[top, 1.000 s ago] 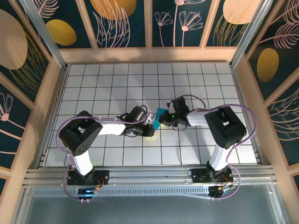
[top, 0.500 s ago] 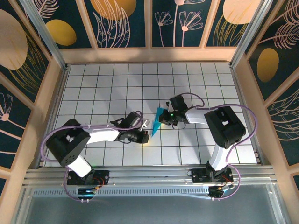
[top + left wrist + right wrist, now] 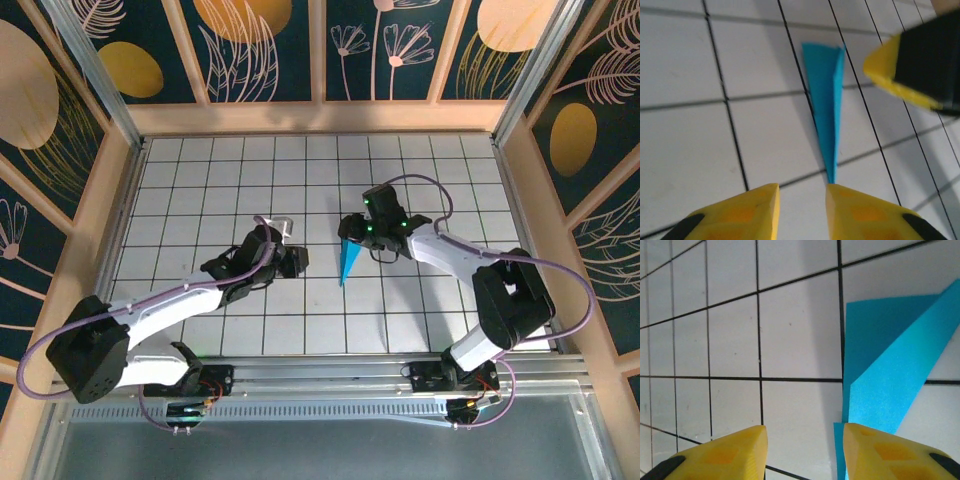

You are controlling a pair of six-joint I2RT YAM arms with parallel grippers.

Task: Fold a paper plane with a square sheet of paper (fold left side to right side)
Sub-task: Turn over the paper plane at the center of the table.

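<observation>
Freed from both pincers since a moment ago, the paper plane (image 3: 346, 261) now lies on the tiled table (image 3: 200, 180) near its middle, point toward the near edge. Backed off to its left, the left gripper (image 3: 294, 260) is spread and empty. The right gripper (image 3: 352, 229) hovers at its far end, fingers apart, holding nothing.

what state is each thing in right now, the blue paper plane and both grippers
slim turquoise-blue paper plane: folded into a pointed dart, lying on the white tiled table, held by neither gripper
left gripper: open, empty, the plane's tip just ahead of it
right gripper: open, empty, the plane's wide end close beside it
</observation>
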